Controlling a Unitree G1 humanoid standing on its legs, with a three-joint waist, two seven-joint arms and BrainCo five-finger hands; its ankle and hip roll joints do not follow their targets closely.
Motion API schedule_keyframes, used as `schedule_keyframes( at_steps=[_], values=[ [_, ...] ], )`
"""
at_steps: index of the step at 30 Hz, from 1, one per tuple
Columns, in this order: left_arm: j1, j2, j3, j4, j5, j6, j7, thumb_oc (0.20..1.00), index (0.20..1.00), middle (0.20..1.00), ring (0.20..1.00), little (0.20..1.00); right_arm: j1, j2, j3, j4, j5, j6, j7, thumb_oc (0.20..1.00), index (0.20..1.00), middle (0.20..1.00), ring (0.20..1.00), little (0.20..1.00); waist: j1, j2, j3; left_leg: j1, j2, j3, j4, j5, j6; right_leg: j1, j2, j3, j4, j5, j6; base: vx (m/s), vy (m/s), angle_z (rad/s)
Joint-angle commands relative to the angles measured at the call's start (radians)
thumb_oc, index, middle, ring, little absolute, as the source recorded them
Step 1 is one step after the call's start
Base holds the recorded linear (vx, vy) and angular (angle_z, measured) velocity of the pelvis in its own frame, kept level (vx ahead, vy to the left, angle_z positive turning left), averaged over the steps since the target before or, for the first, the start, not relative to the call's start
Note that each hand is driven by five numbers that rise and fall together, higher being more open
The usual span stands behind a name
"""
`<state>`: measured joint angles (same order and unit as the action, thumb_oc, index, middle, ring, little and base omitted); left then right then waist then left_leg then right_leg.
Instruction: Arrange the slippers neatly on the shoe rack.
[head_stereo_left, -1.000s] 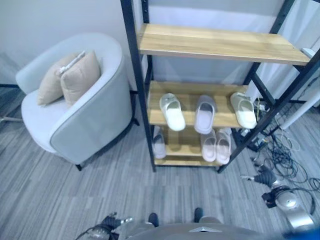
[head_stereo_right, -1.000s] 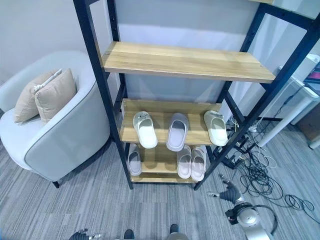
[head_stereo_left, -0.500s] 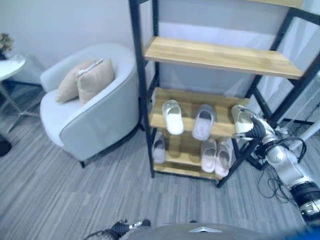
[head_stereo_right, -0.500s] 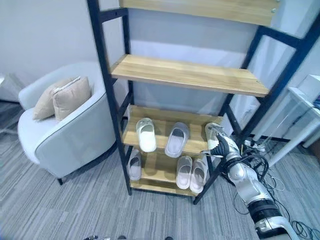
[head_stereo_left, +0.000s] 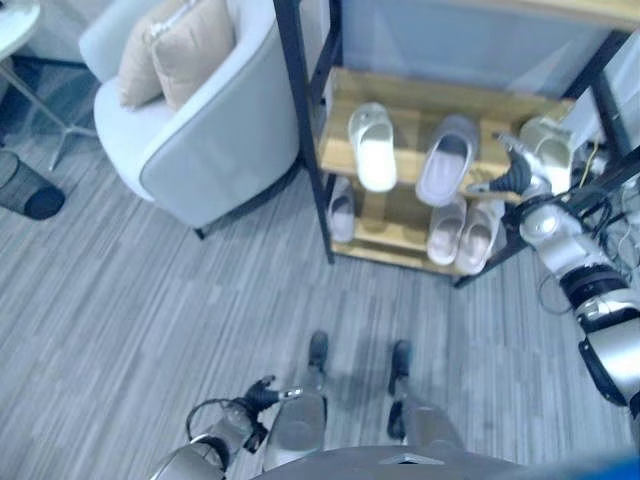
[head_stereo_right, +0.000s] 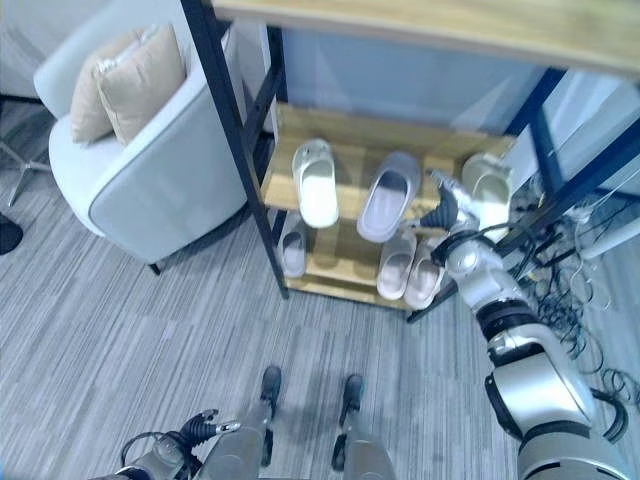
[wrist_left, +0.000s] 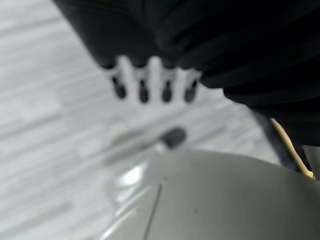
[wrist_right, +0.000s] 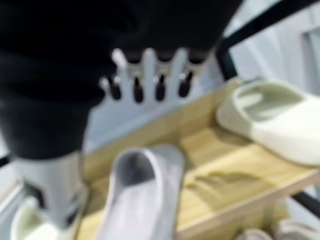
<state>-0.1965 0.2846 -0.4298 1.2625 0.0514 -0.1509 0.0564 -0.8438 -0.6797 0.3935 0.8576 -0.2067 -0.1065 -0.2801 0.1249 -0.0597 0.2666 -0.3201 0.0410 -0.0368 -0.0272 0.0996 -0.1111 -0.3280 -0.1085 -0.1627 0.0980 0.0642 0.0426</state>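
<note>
The right hand (head_stereo_right: 443, 212) holds nothing, fingers straight, between the grey slipper (head_stereo_right: 388, 194) and cream slipper (head_stereo_right: 490, 192) on the shoe rack (head_stereo_right: 345, 160); a careless sweep could knock either off. The left hand (head_stereo_left: 250, 398) hangs relaxed and open.

Looks like a home-style living corner, possibly staged in a lab: grey plank floor (head_stereo_left: 120, 290), pale tub armchair (head_stereo_left: 205, 140) with beige cushions (head_stereo_left: 175, 50), black-framed wooden shoe rack (head_stereo_right: 262, 160) holding slippers (head_stereo_right: 316, 182), loose cables (head_stereo_right: 575, 290) beside it.
</note>
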Motion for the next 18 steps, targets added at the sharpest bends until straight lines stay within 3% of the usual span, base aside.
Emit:
schedule_keyframes(
  at_steps=[1, 9, 18],
  values=[
    [-0.018, -0.008, -0.012, -0.042, -0.067, -0.029, 0.042, 1.0, 1.0, 1.0, 1.0, 1.0, -0.143, -0.104, 0.028, -0.021, 0.074, -0.023, -0.075, 1.0, 1.0, 1.0, 1.0, 1.0, 0.009, 0.045, 0.053, 0.021, -0.017, -0.008, 0.105, -0.095, 0.081, 0.114, -0.07, 0.008, -0.057, -0.019, 0.093, 0.0, 0.005, 0.34],
    [0.015, 0.006, -0.078, -0.15, -0.133, -0.052, 0.031, 1.0, 1.0, 1.0, 1.0, 1.0, -0.295, -0.146, 0.067, 0.143, 0.191, -0.047, -0.101, 1.0, 1.0, 1.0, 1.0, 1.0, 0.045, 0.095, 0.084, -0.053, -0.029, -0.029, 0.119, -0.084, 0.075, 0.044, -0.082, -0.01, -0.034, -0.023, 0.096, 0.01, 0.001, 0.06],
    [0.049, 0.016, -0.119, -0.181, -0.126, -0.062, 0.046, 1.0, 1.0, 1.0, 1.0, 1.0, -0.426, -0.184, 0.114, 0.257, 0.241, -0.06, -0.162, 1.0, 1.0, 1.0, 1.0, 1.0, 0.079, 0.122, 0.105, -0.108, -0.035, -0.031, 0.119, -0.08, 0.069, 0.012, -0.078, -0.02, -0.056, -0.02, 0.1, 0.03, -0.002, 0.04]
  ],
)
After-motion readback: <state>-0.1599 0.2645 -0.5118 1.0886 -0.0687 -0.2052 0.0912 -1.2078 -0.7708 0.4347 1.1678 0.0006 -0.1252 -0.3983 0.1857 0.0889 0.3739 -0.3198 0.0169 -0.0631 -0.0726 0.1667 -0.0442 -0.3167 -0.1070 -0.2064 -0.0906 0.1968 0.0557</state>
